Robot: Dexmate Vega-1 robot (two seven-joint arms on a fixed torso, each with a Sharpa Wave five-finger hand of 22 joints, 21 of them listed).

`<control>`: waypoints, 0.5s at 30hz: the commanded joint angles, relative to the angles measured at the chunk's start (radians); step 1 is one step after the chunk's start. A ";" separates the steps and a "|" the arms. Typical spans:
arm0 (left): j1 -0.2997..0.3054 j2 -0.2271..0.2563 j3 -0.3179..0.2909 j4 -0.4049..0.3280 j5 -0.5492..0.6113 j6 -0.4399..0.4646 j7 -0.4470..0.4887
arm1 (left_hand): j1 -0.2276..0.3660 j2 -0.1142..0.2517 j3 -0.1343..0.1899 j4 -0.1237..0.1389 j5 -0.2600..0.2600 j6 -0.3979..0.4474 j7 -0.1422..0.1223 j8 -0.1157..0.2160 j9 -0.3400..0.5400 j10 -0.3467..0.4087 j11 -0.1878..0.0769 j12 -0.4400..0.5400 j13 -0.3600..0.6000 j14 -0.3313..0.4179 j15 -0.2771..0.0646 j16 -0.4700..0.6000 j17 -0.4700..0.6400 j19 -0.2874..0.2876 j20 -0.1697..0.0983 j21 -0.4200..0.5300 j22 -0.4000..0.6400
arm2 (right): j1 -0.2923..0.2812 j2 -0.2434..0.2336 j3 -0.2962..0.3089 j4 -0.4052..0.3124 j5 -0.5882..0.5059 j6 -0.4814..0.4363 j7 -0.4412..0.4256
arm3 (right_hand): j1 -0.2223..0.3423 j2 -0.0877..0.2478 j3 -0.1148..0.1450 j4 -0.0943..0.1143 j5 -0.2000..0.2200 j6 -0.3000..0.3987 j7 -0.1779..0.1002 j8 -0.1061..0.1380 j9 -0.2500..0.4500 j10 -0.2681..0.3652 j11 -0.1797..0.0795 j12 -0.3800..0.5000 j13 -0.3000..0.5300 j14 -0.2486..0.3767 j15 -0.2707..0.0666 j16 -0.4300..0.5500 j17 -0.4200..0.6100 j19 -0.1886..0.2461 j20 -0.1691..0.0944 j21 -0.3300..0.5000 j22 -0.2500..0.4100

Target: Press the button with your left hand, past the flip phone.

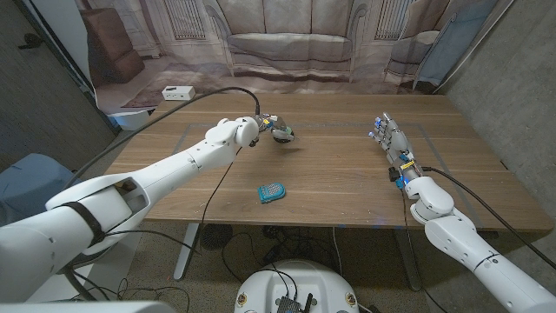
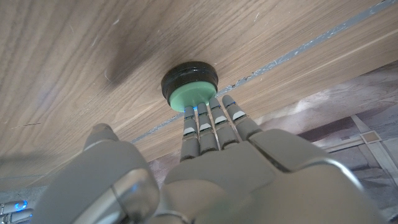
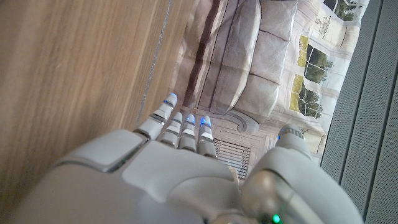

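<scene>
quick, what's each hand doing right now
Left hand: holds nothing, fingertips touching the green top of the round black button.
Right hand: open, holding nothing, fingers straight.

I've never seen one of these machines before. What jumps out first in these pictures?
The long white left arm stretches across the wooden table, and its left hand has its fingertips on a round black button with a green top near the far edge. A small blue flip phone lies alone mid-table, nearer the robot. On the other side, the right hand holds nothing, fingers extended.
</scene>
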State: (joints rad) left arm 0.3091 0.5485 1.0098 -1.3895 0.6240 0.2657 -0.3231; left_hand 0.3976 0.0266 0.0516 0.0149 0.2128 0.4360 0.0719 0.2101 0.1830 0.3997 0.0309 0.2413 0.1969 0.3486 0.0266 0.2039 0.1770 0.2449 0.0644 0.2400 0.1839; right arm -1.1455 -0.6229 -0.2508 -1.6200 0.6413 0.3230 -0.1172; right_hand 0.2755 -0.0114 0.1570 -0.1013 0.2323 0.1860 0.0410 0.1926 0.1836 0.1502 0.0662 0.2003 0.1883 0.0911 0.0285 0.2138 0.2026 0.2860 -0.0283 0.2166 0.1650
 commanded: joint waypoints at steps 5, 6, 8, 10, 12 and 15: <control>0.007 0.021 0.001 -0.043 0.006 0.029 -0.008 | 0.005 0.008 0.001 -0.002 0.000 0.013 0.000 0.001 0.003 0.011 -0.007 0.008 0.005 0.012 0.004 -0.003 0.003 0.012 -0.002 -0.004 0.003 | 0.009 0.004 -0.005 0.009 -0.004 0.006 0.004 | 0.008 0.008 0.000 -0.008 0.000 0.005 0.001 0.004 0.002 0.009 0.002 0.000 0.002 0.008 0.002 0.001 0.001 0.009 -0.001 -0.003 0.006; 0.010 0.025 -0.002 -0.051 0.008 0.032 -0.006 | 0.005 0.009 0.001 -0.002 0.000 0.013 0.000 0.001 0.003 0.011 -0.007 0.008 0.005 0.011 0.003 -0.003 0.003 0.012 -0.003 -0.004 0.003 | 0.009 0.006 -0.004 0.007 -0.001 0.003 0.001 | 0.009 0.008 0.000 -0.009 -0.001 0.005 0.002 0.004 0.002 0.009 0.002 0.000 0.002 0.008 0.002 0.001 0.001 0.009 -0.001 -0.004 0.006; 0.014 0.031 -0.009 -0.067 0.009 0.037 -0.004 | 0.005 0.009 0.001 -0.002 0.000 0.017 0.002 0.001 0.003 0.011 -0.007 0.007 0.005 0.013 0.004 -0.002 0.003 0.012 -0.003 -0.004 0.003 | 0.010 0.007 -0.004 0.009 -0.002 0.006 0.003 | 0.009 0.009 0.000 -0.009 -0.001 0.005 0.002 0.004 0.002 0.010 0.000 0.000 0.002 0.007 0.002 0.001 0.001 0.010 -0.001 -0.004 0.006; 0.016 0.036 -0.014 -0.079 0.010 0.044 -0.007 | 0.005 0.009 0.001 -0.002 0.000 0.017 0.001 0.001 0.003 0.012 -0.005 0.007 0.005 0.013 0.004 -0.003 0.003 0.012 -0.003 -0.005 0.003 | 0.011 0.009 -0.005 0.011 -0.003 0.010 0.003 | 0.009 0.009 0.000 -0.009 -0.001 0.006 0.001 0.004 0.002 0.009 0.000 -0.001 0.002 0.008 0.001 0.001 0.001 0.010 0.000 -0.004 0.006; 0.016 0.040 -0.016 -0.091 0.014 0.051 -0.011 | 0.005 0.009 0.001 -0.002 0.000 0.016 -0.001 0.001 0.003 0.012 -0.006 0.007 0.005 0.013 0.004 -0.003 0.003 0.011 -0.003 -0.005 0.003 | 0.012 0.008 -0.007 0.014 -0.007 0.015 0.007 | 0.009 0.009 0.000 -0.009 -0.001 0.006 0.002 0.004 0.002 0.009 0.000 -0.001 0.002 0.007 0.002 0.001 0.001 0.010 -0.001 -0.005 0.006; 0.021 0.046 -0.022 -0.109 0.022 0.058 -0.007 | 0.006 0.010 0.001 -0.002 0.000 0.013 0.000 -0.001 0.003 0.011 -0.006 0.006 0.005 0.012 0.004 -0.004 0.003 0.006 -0.002 -0.008 0.003 | 0.010 0.010 -0.006 0.013 -0.005 0.015 0.005 | 0.010 0.010 0.000 -0.009 -0.002 0.006 0.001 0.004 0.002 0.010 0.001 -0.001 0.002 0.009 0.002 0.001 0.001 0.010 0.000 -0.005 0.006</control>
State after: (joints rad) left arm 0.3201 0.5714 1.0096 -1.4369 0.6283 0.2978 -0.3348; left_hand 0.3976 0.0266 0.0515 0.0149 0.2128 0.4385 0.0694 0.2092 0.1831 0.4001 0.0303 0.2459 0.1970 0.3540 0.0320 0.2039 0.1770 0.2498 0.0595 0.2362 0.1838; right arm -1.1377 -0.6178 -0.2546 -1.6117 0.6399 0.3271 -0.1147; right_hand 0.2794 -0.0075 0.1529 -0.1053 0.2322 0.1859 0.0410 0.1926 0.1836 0.1501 0.0661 0.2003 0.1882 0.0911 0.0286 0.2138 0.2026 0.2859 -0.0284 0.2166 0.1650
